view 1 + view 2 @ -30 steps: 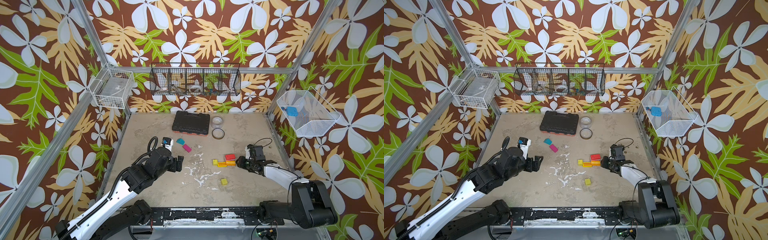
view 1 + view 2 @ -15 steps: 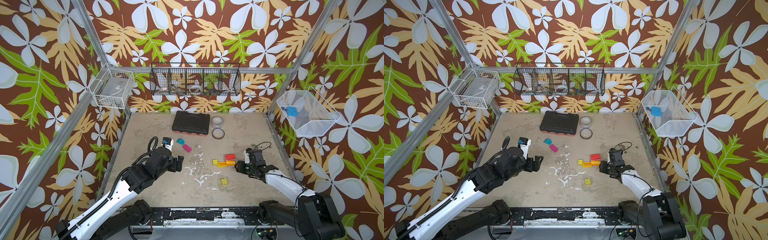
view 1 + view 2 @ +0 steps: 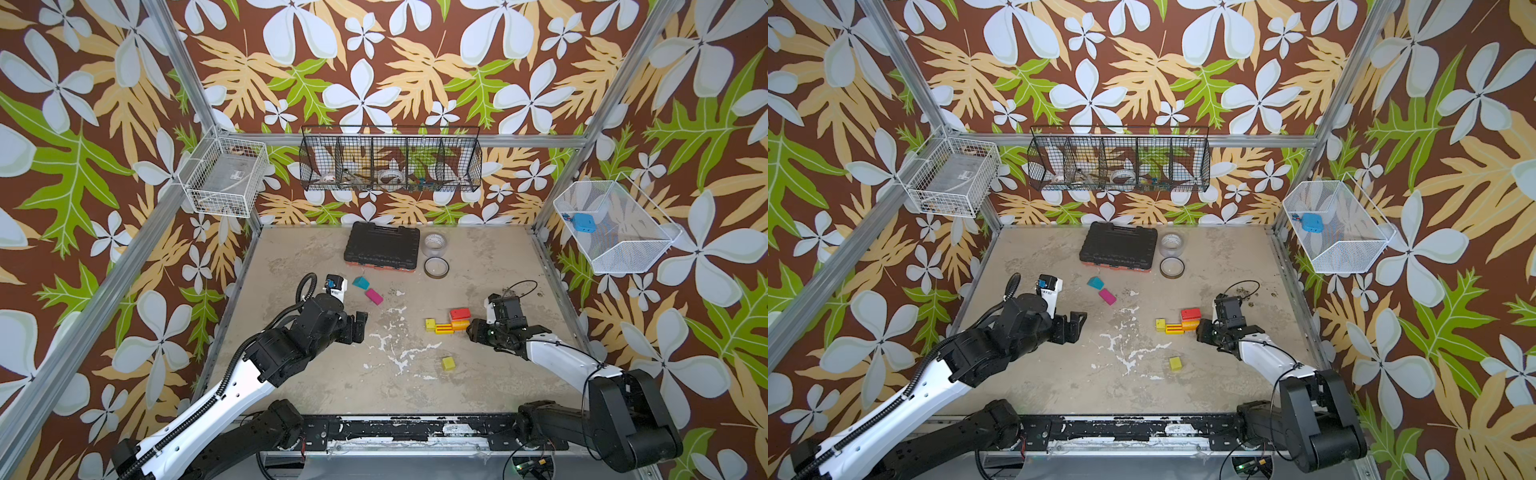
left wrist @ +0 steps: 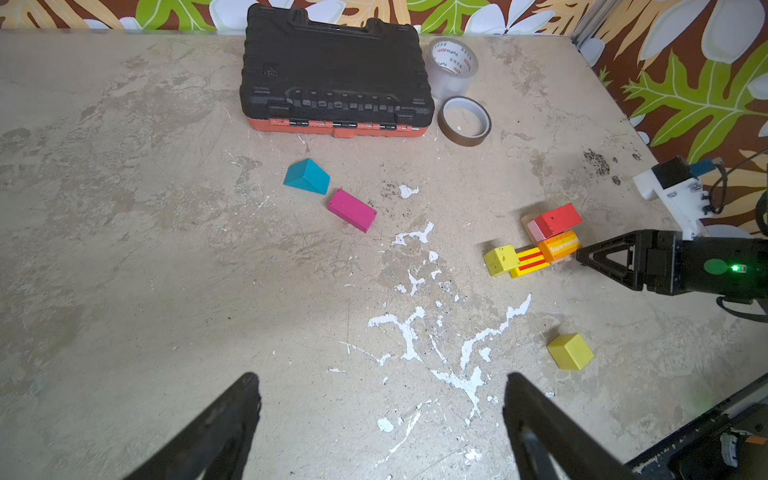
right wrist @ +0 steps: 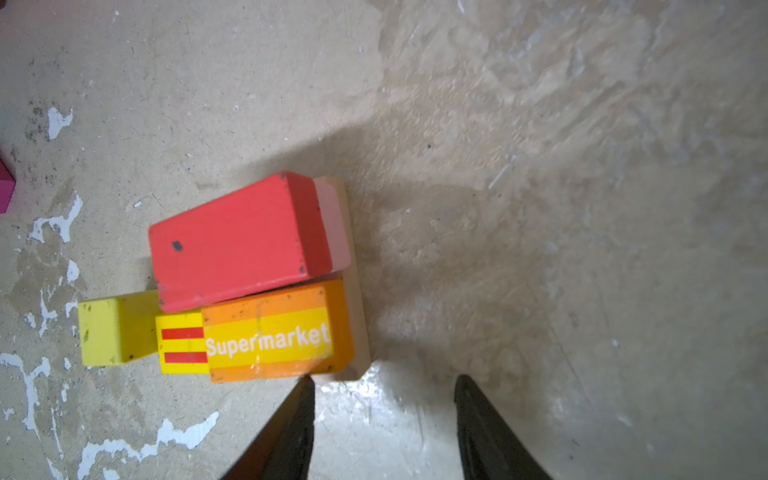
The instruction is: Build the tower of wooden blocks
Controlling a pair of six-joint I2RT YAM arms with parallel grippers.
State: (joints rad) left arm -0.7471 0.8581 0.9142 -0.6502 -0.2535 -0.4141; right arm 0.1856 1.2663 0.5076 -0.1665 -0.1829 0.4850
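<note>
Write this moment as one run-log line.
left gripper: open, empty | right gripper: open, beside Supermarket block | red block: atop pink block | teal wedge, magenta block: loose

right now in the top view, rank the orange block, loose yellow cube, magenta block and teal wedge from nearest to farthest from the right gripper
From the right gripper, in a top view:
1. orange block, at its tips, in the cluster.
2. loose yellow cube, alone, nearer the front edge.
3. magenta block, past the middle, back left.
4. teal wedge, just beyond the magenta block.

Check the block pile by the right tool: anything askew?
The red block sits twisted on the pink block, out of line with the orange Supermarket block beside it. Nothing spilled.
</note>
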